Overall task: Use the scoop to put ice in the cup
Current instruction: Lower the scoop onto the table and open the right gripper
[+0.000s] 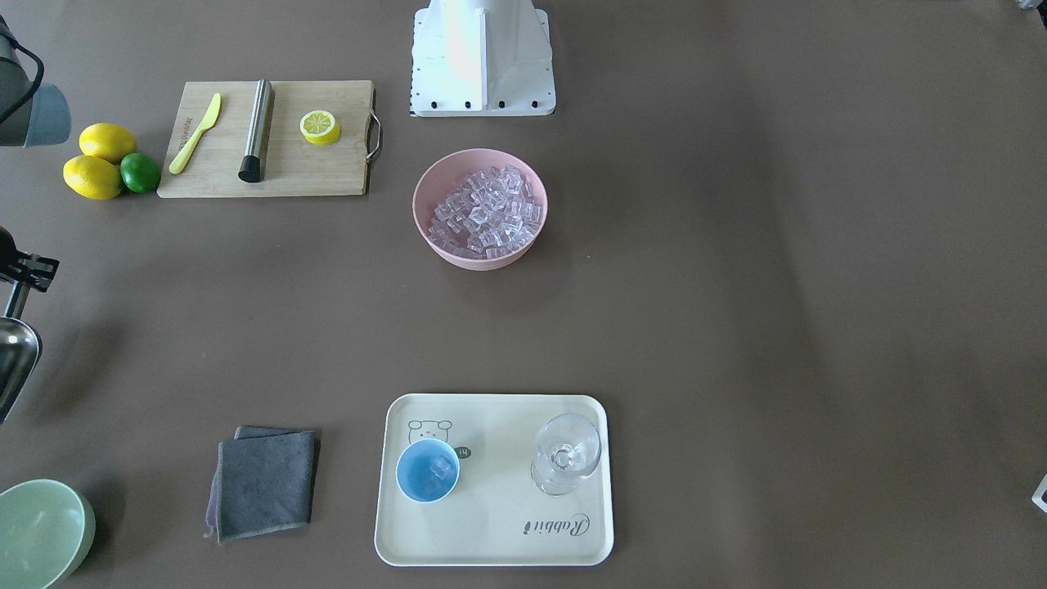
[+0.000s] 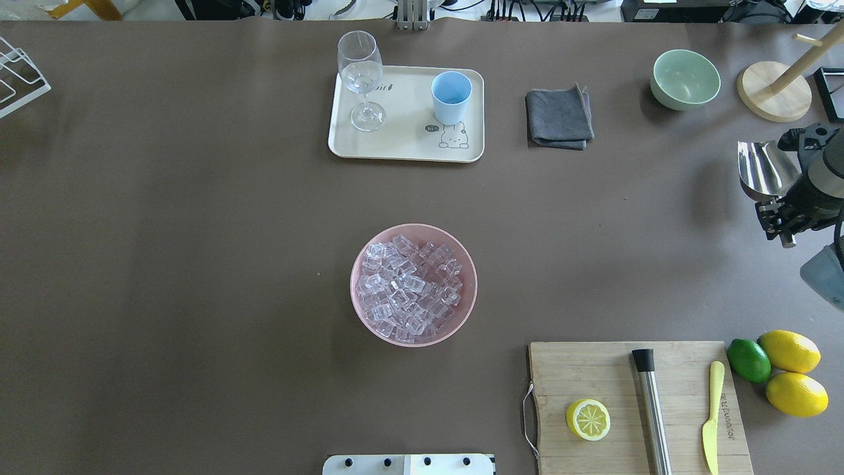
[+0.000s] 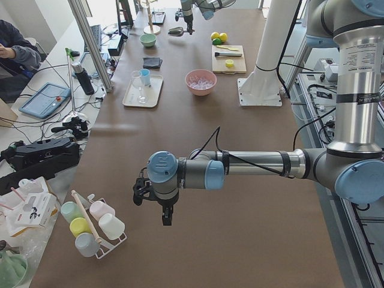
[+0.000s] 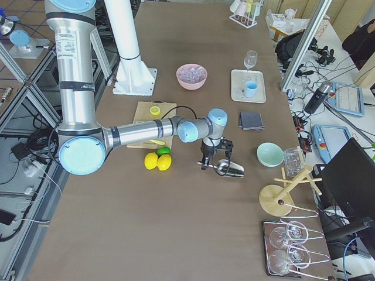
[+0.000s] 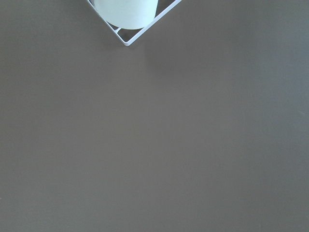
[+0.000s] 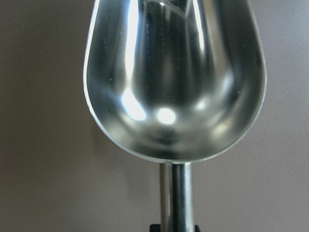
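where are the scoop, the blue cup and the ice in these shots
scoop (image 6: 174, 82), right wrist view, inside of its trough
cup (image 2: 452, 112), overhead view, its outer wall
ice (image 2: 409, 287), overhead view, middle of the heap of cubes

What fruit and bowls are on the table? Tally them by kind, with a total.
Whole lemons: 2
Lemon half: 1
Lime: 1
Bowls: 2
Total: 6
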{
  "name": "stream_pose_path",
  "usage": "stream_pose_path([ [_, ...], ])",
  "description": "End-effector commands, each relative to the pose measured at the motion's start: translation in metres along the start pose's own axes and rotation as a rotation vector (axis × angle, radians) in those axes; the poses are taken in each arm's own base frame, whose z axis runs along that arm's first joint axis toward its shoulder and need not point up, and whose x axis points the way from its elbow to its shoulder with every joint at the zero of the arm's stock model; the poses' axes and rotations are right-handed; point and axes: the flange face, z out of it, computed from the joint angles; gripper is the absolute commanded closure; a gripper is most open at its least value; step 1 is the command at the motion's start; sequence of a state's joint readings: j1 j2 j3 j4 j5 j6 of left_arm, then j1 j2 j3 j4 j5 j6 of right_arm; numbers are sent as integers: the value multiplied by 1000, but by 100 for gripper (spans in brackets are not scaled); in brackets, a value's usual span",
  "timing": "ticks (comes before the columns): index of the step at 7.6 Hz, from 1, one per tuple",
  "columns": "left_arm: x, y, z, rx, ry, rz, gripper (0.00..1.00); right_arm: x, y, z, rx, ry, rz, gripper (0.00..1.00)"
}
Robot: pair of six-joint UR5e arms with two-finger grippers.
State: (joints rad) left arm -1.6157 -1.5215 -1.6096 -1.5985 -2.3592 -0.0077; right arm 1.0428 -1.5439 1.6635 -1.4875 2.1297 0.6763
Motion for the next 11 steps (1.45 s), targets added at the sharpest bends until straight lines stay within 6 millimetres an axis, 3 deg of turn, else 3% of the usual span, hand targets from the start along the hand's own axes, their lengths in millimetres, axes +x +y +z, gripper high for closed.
stream_pose_path([
  [1,-2,3,2,-5,-1,-4,2,-6,7,1,-49,-55,11,100],
  [4,-2,3,2,-5,-1,-4,2,-10,13,2,-83,-90,7,100],
  [5,-3,3,4,-7,-3,-4,2,-9,12,4,-83,-88,8,88],
  [6,-3,3,4,-8,-5,-5,2,-8,12,6,-88,-87,7,27],
  [7,-3,3,4,-8,-5,-5,2,-11,14,1,-87,-103,1,0],
  [9,-3,3,4,-9,-6,-4,2,-15,16,-2,-98,-126,-7,0],
  [10,-3,3,4,-9,-6,-4,2,-22,17,-11,-84,-137,-21,0],
  [11,-3,3,4,-8,-6,-3,2,-29,19,-34,-54,-154,-32,0],
])
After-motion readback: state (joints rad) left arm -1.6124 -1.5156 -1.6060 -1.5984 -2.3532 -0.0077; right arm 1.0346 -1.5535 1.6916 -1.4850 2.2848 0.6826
